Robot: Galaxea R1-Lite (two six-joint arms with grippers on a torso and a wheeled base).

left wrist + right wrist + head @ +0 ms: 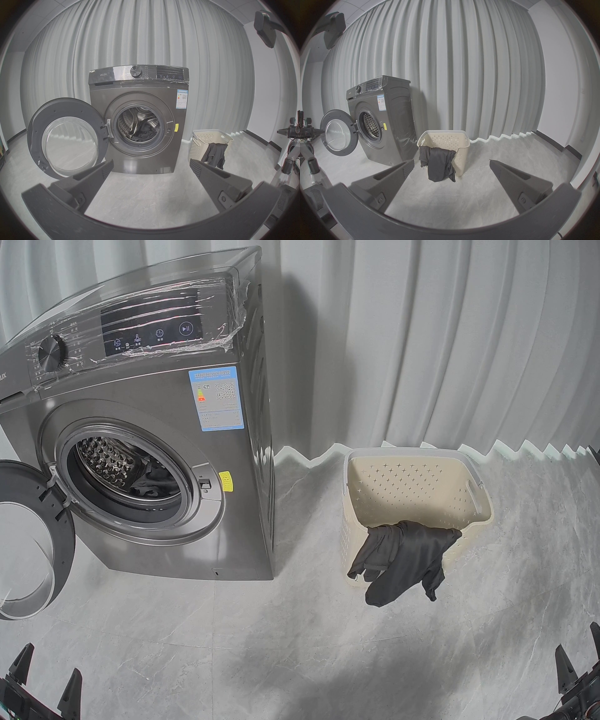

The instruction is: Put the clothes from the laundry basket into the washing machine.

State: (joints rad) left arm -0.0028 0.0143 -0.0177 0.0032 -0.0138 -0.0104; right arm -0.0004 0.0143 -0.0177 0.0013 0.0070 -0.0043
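A dark garment [403, 559] hangs over the near rim of the cream laundry basket [414, 485] on the floor [300, 640] beside the washing machine [162, 396], whose door [28, 540] stands open with dark clothes [153, 481] in the drum, while the left hand [150, 163] and right hand [451, 162] hover low, both spread and empty.

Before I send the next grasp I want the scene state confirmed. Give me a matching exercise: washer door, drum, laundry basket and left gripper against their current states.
Things:
1. washing machine door
2. drum
3. laundry basket
4. left gripper

States:
A. has a dark garment draped over its near rim
B. swung wide on its hinge
C. fingers apart, holding nothing
D. dark clothes lying inside

Pairs: 1-B, 2-D, 3-A, 4-C
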